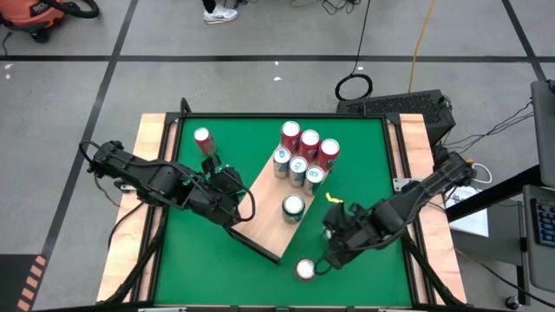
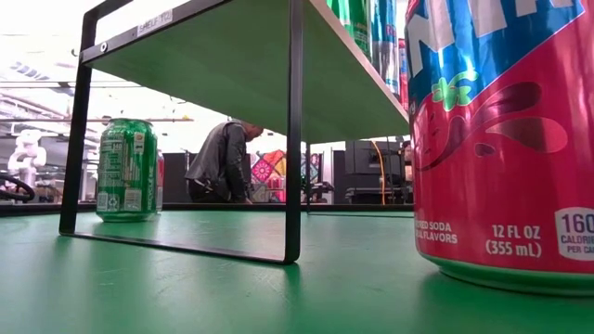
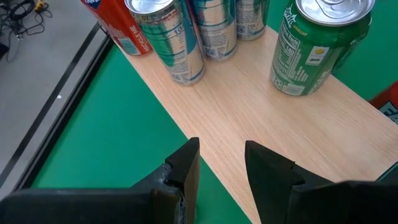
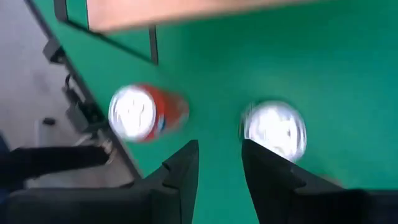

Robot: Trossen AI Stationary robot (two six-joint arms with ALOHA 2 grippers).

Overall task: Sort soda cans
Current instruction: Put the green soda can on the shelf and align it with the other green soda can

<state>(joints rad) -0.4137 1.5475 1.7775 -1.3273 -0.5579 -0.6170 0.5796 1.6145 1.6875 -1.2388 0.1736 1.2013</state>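
Six cans stand upright in a tight cluster at the far end of the wooden board: three red, three silver-and-teal. A green can stands alone mid-board. One red can stands on the green mat at far left, another red can near the front edge.

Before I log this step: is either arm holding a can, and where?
Nothing is held. The left gripper and right gripper each show an empty gap between their jaws.
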